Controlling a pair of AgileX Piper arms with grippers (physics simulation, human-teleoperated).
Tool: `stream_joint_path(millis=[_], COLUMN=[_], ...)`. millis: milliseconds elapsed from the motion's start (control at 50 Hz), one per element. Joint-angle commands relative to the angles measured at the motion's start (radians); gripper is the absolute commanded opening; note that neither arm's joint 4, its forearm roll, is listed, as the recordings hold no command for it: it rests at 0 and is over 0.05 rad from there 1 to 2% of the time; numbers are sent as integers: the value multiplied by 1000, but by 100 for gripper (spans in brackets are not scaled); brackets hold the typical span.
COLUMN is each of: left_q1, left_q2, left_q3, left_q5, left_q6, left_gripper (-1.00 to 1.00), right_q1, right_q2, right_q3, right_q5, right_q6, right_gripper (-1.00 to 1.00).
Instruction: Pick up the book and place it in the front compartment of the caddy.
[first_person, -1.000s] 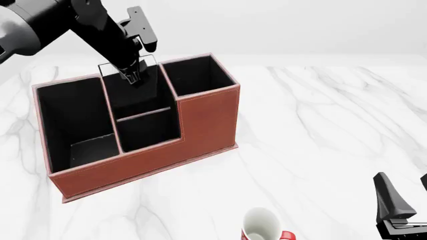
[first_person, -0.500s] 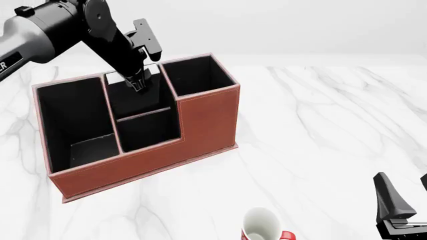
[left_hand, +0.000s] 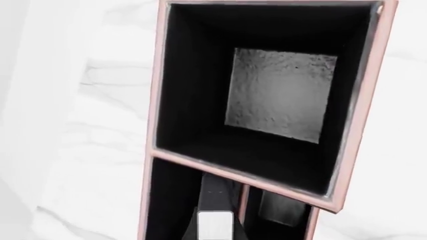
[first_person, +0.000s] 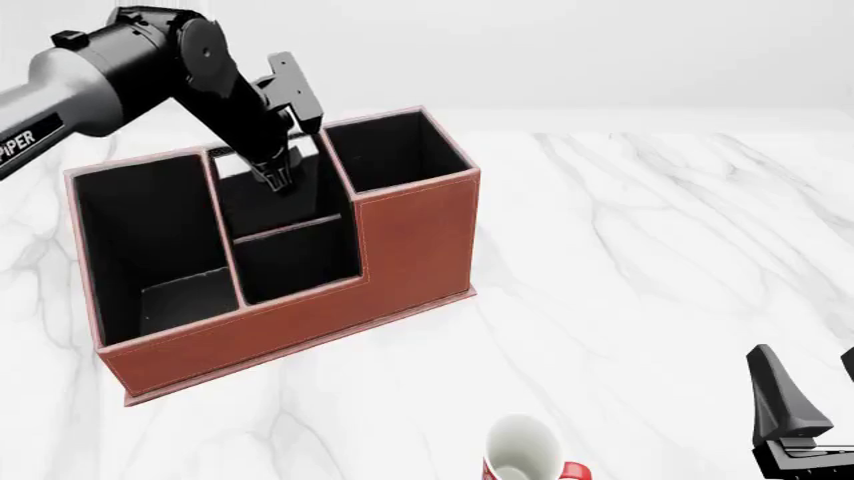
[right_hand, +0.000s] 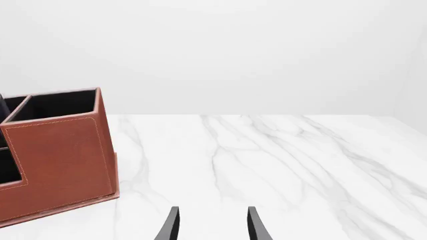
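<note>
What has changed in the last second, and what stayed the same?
The left gripper has gone down into the caddy's rear middle compartment, and the left arm has swung lower, slightly toward the right. The book's outline, seen around the fingers a second ago, still shows, lower down; whether the fingers hold it cannot be told. The caddy, the mug and the open right gripper have not moved.

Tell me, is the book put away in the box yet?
Nearly. Done: the book is off the table. In hand: the left fingers grip it, lowered into the caddy's middle section, seemingly behind the divider rather than in the low front pocket. Left: get it into the front compartment and let go. The right fingers wait open, holding nothing.
</note>
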Motion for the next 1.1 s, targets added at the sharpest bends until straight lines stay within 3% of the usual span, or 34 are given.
stream_joint_path(millis=[20,780,800,1100], left_q1=[9,6,12,-1], left_q2=[28,50,47,3], left_q3=[31,90,94,118], left_q5=[-30,-68,-76,-77], left_q6=[20,-6,-5,-27], left_gripper=[-100,-100,100,100], right_q1=[0,0,0,0], right_q2=[-1,-1,-1,-1], right_q3=[1,1,1,1], right_q5=[0,0,0,0], right_q6=[1,0,0,0], right_gripper=[100,100,100,100])
